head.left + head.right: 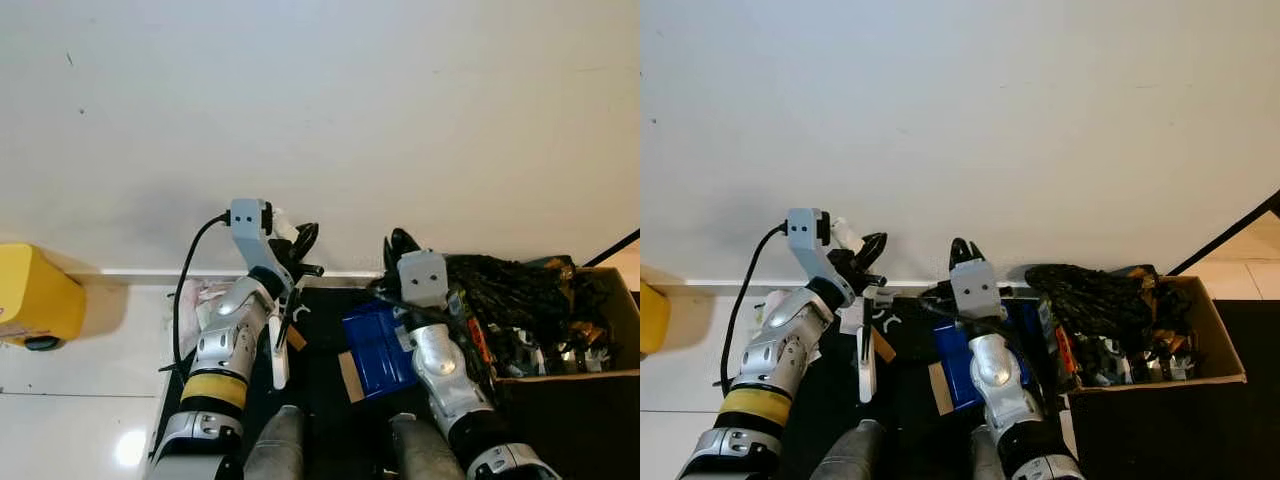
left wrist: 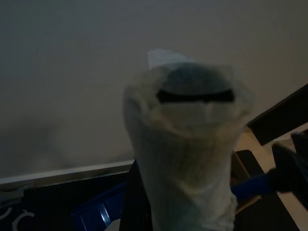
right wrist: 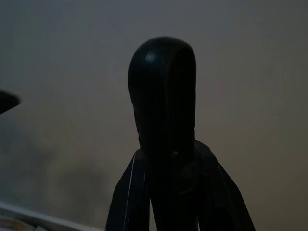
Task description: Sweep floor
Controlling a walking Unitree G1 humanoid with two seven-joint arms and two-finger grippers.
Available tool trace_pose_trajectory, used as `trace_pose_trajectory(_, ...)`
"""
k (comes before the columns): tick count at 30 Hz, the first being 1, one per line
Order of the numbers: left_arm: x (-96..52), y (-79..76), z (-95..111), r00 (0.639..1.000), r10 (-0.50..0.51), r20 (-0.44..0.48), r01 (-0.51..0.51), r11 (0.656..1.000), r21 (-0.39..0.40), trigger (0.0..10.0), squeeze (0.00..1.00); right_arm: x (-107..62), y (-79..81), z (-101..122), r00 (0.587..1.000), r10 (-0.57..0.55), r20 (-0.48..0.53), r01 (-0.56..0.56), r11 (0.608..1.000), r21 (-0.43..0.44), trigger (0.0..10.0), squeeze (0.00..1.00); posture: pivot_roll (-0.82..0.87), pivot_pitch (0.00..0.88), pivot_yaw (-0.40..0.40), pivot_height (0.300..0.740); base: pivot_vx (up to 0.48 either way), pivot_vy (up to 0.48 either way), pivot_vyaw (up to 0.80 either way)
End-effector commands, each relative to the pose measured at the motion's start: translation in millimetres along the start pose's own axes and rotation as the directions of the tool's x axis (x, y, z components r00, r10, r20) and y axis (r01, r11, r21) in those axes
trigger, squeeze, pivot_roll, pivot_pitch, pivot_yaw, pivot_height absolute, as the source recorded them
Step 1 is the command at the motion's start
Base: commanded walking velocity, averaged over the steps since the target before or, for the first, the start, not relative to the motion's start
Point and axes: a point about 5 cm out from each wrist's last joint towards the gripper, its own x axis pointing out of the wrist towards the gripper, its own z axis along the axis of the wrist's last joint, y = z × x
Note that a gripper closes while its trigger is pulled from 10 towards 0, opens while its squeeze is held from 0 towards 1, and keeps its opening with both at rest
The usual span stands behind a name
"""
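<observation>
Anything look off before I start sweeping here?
Yes. The cardboard box by the wall overflows with tangled black clutter heaped above its rim. The left gripper holds a white handle, the right gripper a black one.

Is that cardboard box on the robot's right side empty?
No, the cardboard box by the wall is stuffed with a tangle of dark, mixed items that pile up above its rim.

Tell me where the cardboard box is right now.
In the left eye view the cardboard box sits on the floor at the robot's right, beside the right gripper, against the wall.
</observation>
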Motion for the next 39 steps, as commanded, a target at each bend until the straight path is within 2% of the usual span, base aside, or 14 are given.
trace_pose_trajectory(1, -1.5, -6.9, -14.4, 0.999, -0.019, -0.033, 0.017, 0.998, -0.055, 10.0, 0.00, -6.5, 11.7, -5.5, 0.998, -0.032, -0.048, 0.037, 0.993, 0.112, 10.0, 0.00, 0.14, 0.242, 0.054, 0.740, 0.000, 0.000, 0.00)
trace_pose_trajectory(9, -5.1, -5.3, -16.8, 0.999, -0.015, -0.038, 0.012, 0.998, -0.061, 10.0, 0.00, 0.8, 22.7, 3.6, 0.999, 0.049, 0.003, -0.049, 0.996, 0.073, 10.0, 0.00, 0.14, 0.245, 0.048, 0.740, 0.000, 0.000, 0.00)
trace_pose_trajectory(10, -5.5, -4.9, -16.9, 0.999, -0.011, -0.038, 0.009, 0.998, -0.061, 10.0, 0.00, -1.0, 28.3, 1.2, 0.995, 0.095, -0.006, -0.095, 0.995, 0.024, 10.0, 0.00, 0.15, 0.245, 0.046, 0.740, 0.000, 0.000, 0.00)
trace_pose_trajectory(14, -5.8, -5.2, -17.3, 0.999, -0.008, -0.038, 0.005, 0.998, -0.061, 10.0, 0.00, -5.2, 33.0, -4.4, 0.991, 0.133, -0.028, -0.134, 0.990, -0.044, 10.0, 0.00, 0.15, 0.245, 0.042, 0.740, 0.000, 0.000, 0.00)
trace_pose_trajectory(22, -8.4, -3.9, -20.6, 0.999, 0.005, -0.042, -0.008, 0.997, -0.072, 10.0, 0.00, -11.6, 38.6, -8.7, 0.986, 0.165, -0.038, -0.167, 0.983, -0.077, 10.0, 0.00, 0.15, 0.247, 0.042, 0.740, 0.000, 0.000, 0.00)
trace_pose_trajectory(27, -8.8, 5.8, -16.8, 0.995, 0.095, 0.008, -0.092, 0.978, -0.189, 10.0, 0.00, -14.7, 42.0, -9.8, 0.982, 0.188, -0.035, -0.191, 0.977, -0.099, 10.0, 0.00, 0.14, 0.245, 0.041, 0.740, 0.000, 0.000, 0.00)
trace_pose_trajectory(28, -8.8, 5.8, -16.8, 0.995, 0.095, 0.008, -0.092, 0.978, -0.189, 10.0, 0.00, -14.7, 42.0, -9.8, 0.982, 0.188, -0.035, -0.191, 0.977, -0.099, 10.0, 0.00, 0.14, 0.245, 0.041, 0.740, 0.000, 0.000, 0.00)
trace_pose_trajectory(29, -6.0, 5.3, -13.1, 0.993, 0.113, 0.032, -0.102, 0.966, -0.237, 10.0, 0.00, -15.3, 42.3, -10.3, 0.981, 0.190, -0.034, -0.192, 0.976, -0.100, 10.0, 0.00, 0.14, 0.243, 0.036, 0.740, 0.000, 0.000, 0.00)
trace_pose_trajectory(30, -6.0, 5.3, -13.1, 0.993, 0.113, 0.032, -0.102, 0.966, -0.237, 10.0, 0.00, -15.3, 42.3, -10.3, 0.981, 0.190, -0.034, -0.192, 0.976, -0.100, 10.0, 0.00, 0.14, 0.243, 0.036, 0.740, 0.000, 0.000, 0.00)
trace_pose_trajectory(32, 3.6, 4.5, 3.6, 0.977, 0.179, 0.118, -0.120, 0.912, -0.393, 10.0, 0.00, -15.8, 41.6, -11.1, 0.981, 0.188, -0.037, -0.191, 0.977, -0.100, 10.0, 0.00, 0.14, 0.241, 0.033, 0.740, 0.000, 0.000, 0.00)
trace_pose_trajectory(33, 3.6, 4.5, 3.6, 0.977, 0.179, 0.118, -0.120, 0.912, -0.393, 10.0, 0.00, -15.8, 41.6, -11.1, 0.981, 0.188, -0.037, -0.191, 0.977, -0.100, 10.0, 0.00, 0.14, 0.241, 0.033, 0.740, 0.000, 0.000, 0.00)
trace_pose_trajectory(34, 6.7, 4.2, 9.9, 0.968, 0.203, 0.146, -0.119, 0.888, -0.444, 10.0, 0.00, -15.8, 41.1, -11.5, 0.982, 0.185, -0.039, -0.188, 0.977, -0.099, 10.0, 0.00, 0.14, 0.239, 0.032, 0.740, 0.000, 0.000, 0.00)
trace_pose_trajectory(36, 8.4, 4.3, 16.4, 0.961, 0.216, 0.171, -0.111, 0.873, -0.474, 10.0, 0.00, -15.3, 40.0, -11.7, 0.983, 0.180, -0.041, -0.183, 0.978, -0.097, 10.0, 0.00, 0.14, 0.237, 0.032, 0.740, 0.000, 0.000, 0.00)
trace_pose_trajectory(39, 8.3, 5.4, 27.3, 0.956, 0.207, 0.208, -0.085, 0.874, -0.479, 10.0, 0.00, -14.2, 36.5, -12.7, 0.986, 0.163, -0.047, -0.167, 0.981, -0.095, 10.0, 0.00, 0.14, 0.235, 0.032, 0.740, 0.000, 0.000, 0.00)
